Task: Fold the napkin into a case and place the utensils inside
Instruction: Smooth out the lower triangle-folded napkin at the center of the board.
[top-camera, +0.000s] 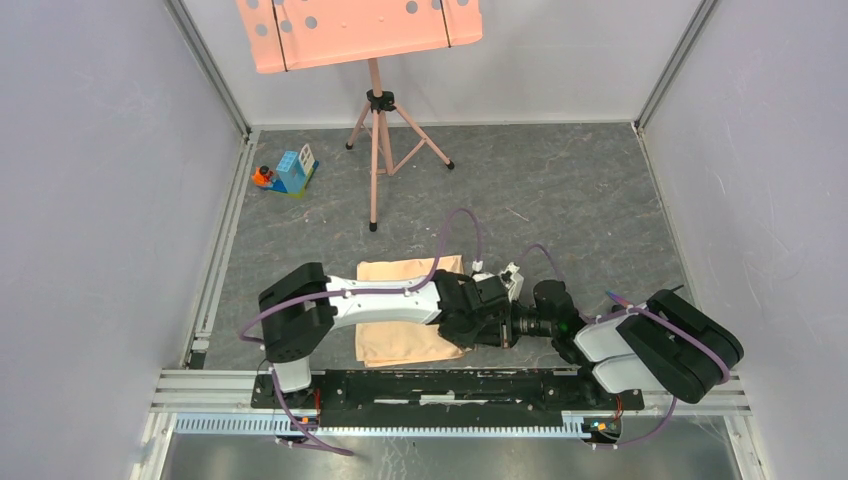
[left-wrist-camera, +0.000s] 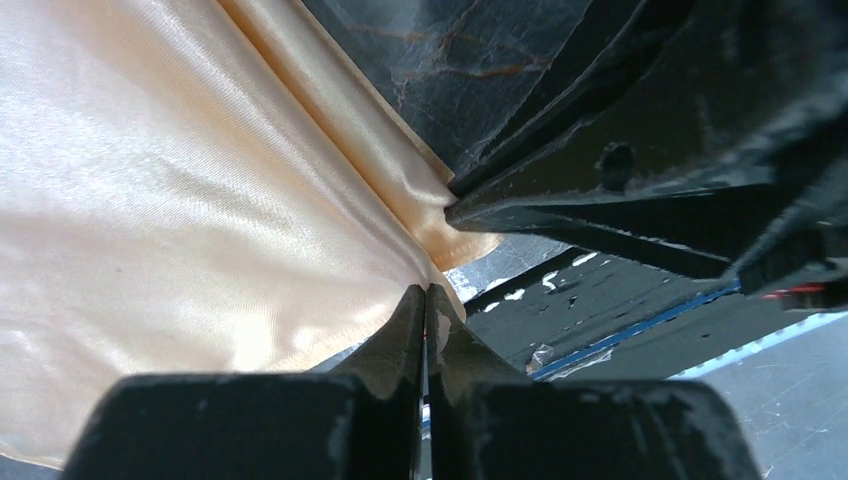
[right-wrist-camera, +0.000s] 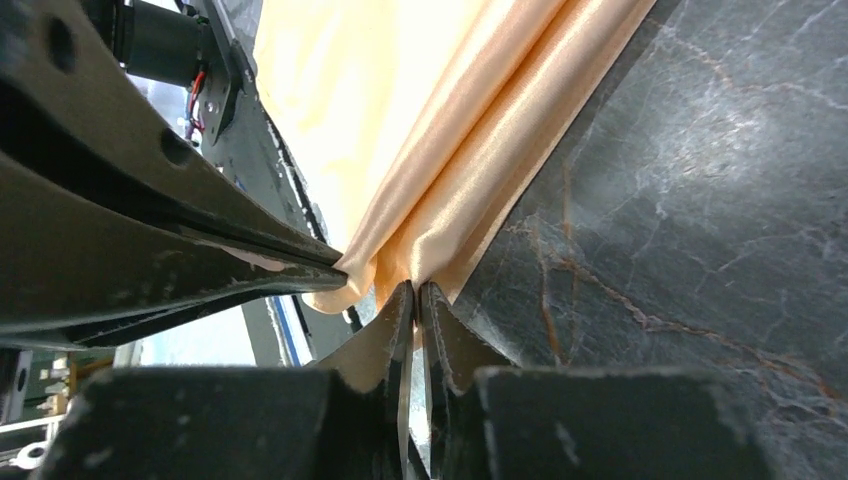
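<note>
At the far left corner of the worktop (top-camera: 560, 190), a small pile of coloured toy blocks (top-camera: 290, 172) sits close to the left wall. Right of it, near the far edge, a music stand (top-camera: 375, 140) stands on its tripod with its salmon-pink perforated tray (top-camera: 360, 35) overhead.

The napkin (top-camera: 400, 345) lies flat near the near edge of the worktop, a little left of the middle. It is a shiny peach-orange oblong with soft creases. The left arm (top-camera: 370, 305) reaches from its base at the near left straight across the cloth, hiding a band through its middle.

Both grippers meet at the napkin's right edge. The left wrist view shows the left gripper (left-wrist-camera: 427, 292) with its fingers pressed together, and a thin bit of the cloth's edge is nipped between the tips. Just beside it, the right wrist view shows the right gripper (right-wrist-camera: 416, 287), its fingers likewise narrowed to a slit and pinching the satin. A raised fold with two ridges runs from there along the napkin's border. The two pairs of fingertips are almost touching, and each grips the cloth at nearly the same spot.

The right arm (top-camera: 660, 345) comes in from the near right corner, bent low over bare grey marbled surface. A lilac cable loops above both wrists.
</note>
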